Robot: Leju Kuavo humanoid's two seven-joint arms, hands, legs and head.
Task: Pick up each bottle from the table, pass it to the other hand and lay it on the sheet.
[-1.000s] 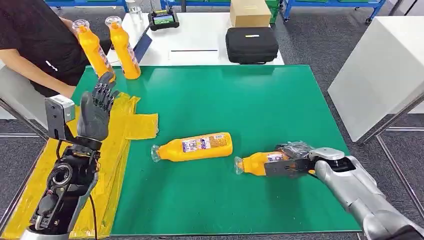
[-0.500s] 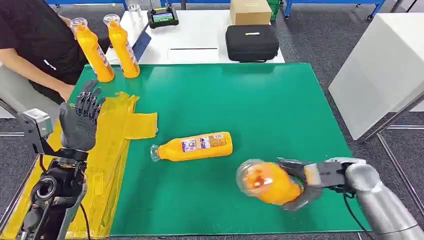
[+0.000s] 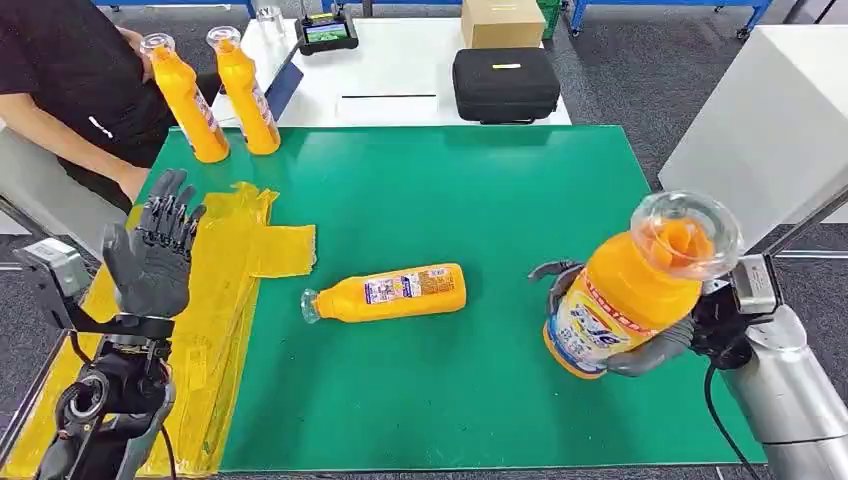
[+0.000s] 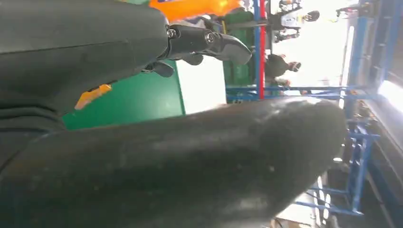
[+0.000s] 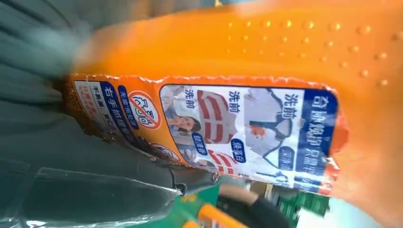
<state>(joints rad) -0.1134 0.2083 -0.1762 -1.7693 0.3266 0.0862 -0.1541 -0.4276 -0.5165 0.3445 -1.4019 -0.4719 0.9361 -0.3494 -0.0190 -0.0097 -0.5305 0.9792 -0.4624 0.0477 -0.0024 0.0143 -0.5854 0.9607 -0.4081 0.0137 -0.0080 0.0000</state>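
My right hand grips an orange bottle and holds it upright above the right side of the green mat, its clear cap toward the camera. The right wrist view shows that bottle's label close up. A second orange bottle lies on its side in the middle of the mat. My left hand is raised with fingers spread and nothing in it, over the yellow sheet at the mat's left edge. Its thumb and dark fingers show in the left wrist view.
Two more orange bottles stand upright at the mat's far left corner, beside a person in black. Behind the mat a white table carries a black case, a cardboard box and a handheld controller. A white cabinet stands at the right.
My right hand has lifted the bottle off the mat, turned it upright and moved it right. My left hand has drifted slightly left.
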